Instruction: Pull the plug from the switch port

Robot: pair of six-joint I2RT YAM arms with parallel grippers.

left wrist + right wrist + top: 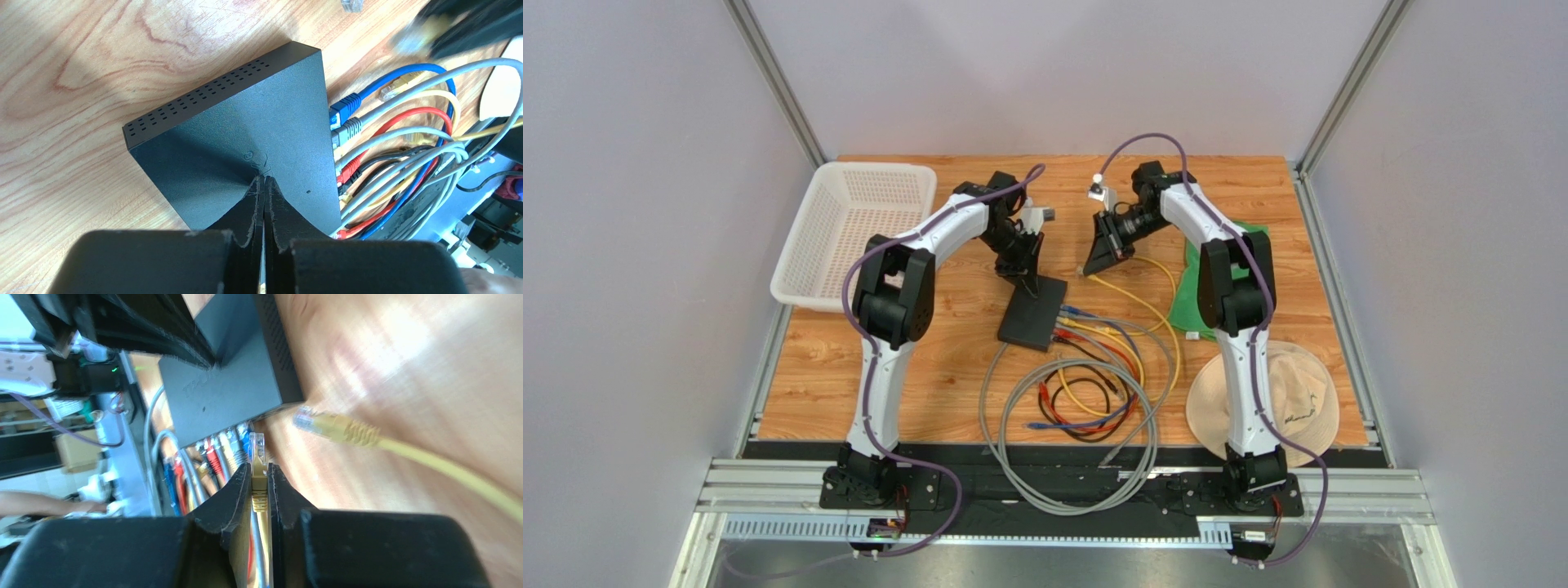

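**Item 1, switch** (245,122): black box with a vented edge, lying flat on the wooden tabletop (940,368) between the 2 arms. The port edge is turned toward the right arm, and blue, grey and red cables (350,127) are seated in it.

**Item 2, left hand** (265,180): fingers are pressed together with nothing between them, and the tips are set on the top face of the switch.

**Item 3, right hand** (258,471): fingers are pinched on a yellow plug (256,454). Its clear tip is held apart from the switch, beyond the port edge.

**Item 4, second yellow plug** (334,427): shown blurred and loose on its cable, near a corner of the switch.

**Item 5, cable coil** (1081,417): grey, red, blue, black and yellow loops are heaped near the front edge.

**Item 6, sundries:** a white basket (860,221) at the far left, a green cloth (1189,316) and a beige hat (1296,398) at the right.
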